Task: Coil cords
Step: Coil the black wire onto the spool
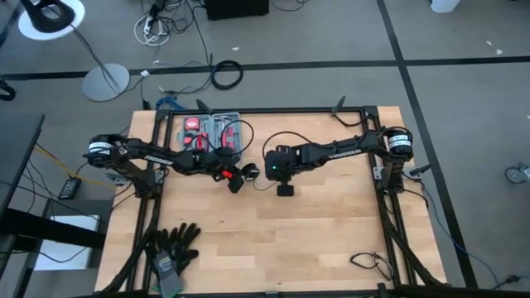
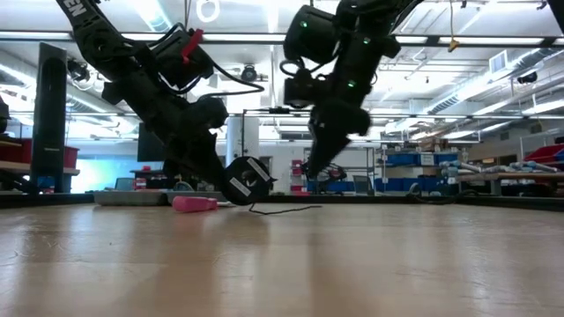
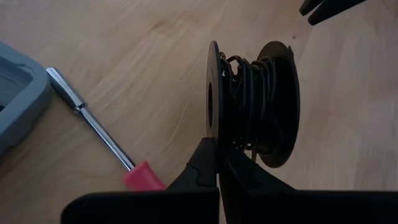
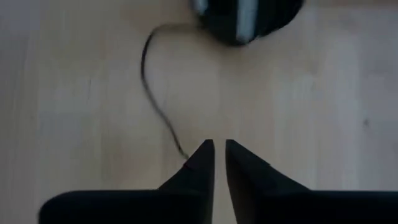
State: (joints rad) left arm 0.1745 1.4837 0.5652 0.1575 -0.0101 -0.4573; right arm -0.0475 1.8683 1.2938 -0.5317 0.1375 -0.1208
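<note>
Wooden table (image 1: 273, 240): left gripper (image 3: 217, 163) pinching spool (image 3: 252, 102) rim, fingers closed; right gripper (image 4: 219, 155) nearly closed, gripping nothing, hovering beside cord (image 4: 155, 102) tail. Advising tail-end pinch, spool steady.

Left hand (image 3: 217, 163) pinches the cord-wound spool's (image 3: 252, 102) flange beside a screwdriver (image 3: 99, 130).
</note>
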